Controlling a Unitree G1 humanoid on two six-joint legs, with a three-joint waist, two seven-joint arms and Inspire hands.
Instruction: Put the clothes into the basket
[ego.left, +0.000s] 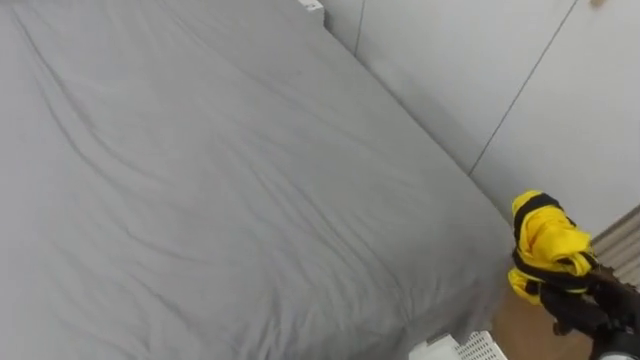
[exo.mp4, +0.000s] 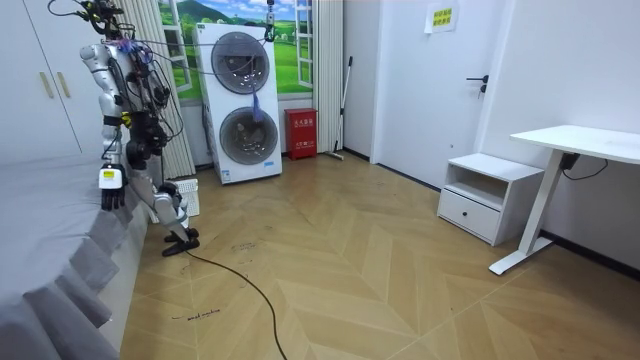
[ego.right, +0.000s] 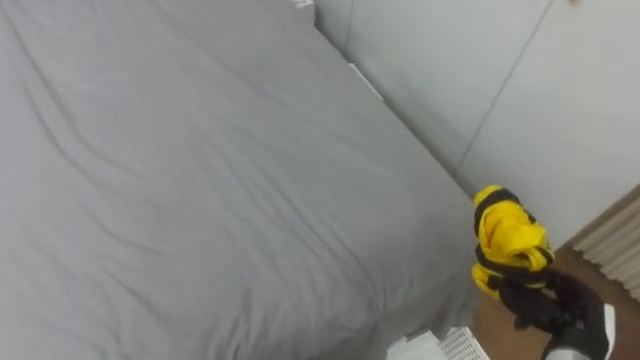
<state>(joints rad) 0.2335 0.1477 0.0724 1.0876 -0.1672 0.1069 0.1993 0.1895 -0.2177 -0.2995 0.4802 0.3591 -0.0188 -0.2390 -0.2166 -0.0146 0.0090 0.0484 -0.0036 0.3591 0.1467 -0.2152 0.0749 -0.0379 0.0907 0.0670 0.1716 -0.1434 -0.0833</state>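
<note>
Right hand (ego.right: 545, 305) curled round yellow-black garment (ego.right: 508, 240) off corner of grey bed (ego.right: 200, 180), beside white wardrobe (ego.right: 560, 110).

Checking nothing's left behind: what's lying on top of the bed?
Just its wrinkled grey sheet. The yellow garment is off its corner, bunched in the right robot hand. Whatever the sheet covers can't be seen.

We see soft, even light on the bed (ego.left: 200, 180) (faint shadows in its creases); the room is bright throughout.
</note>
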